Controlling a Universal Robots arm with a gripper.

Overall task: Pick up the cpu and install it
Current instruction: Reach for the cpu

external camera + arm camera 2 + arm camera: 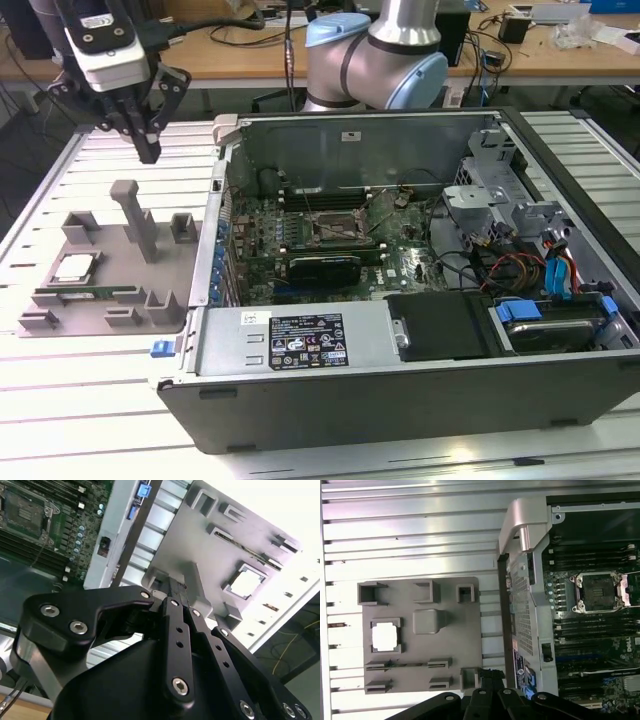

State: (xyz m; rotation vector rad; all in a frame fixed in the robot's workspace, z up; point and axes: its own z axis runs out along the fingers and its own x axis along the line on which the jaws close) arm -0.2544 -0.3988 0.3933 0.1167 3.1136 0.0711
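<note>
With the jaws closed on nothing above the grey fixture [112,258], a clean pick wants them opened and centred squarely over the cpu [75,267] (lying flat in its fixture pocket).

The hand [175,589] hovers over tray [200,545] holding cpu [246,585].

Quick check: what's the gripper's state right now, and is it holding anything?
Gripper: closed, holding nothing, up above the grey tray. The cpu lies in its pocket on that tray.
</note>
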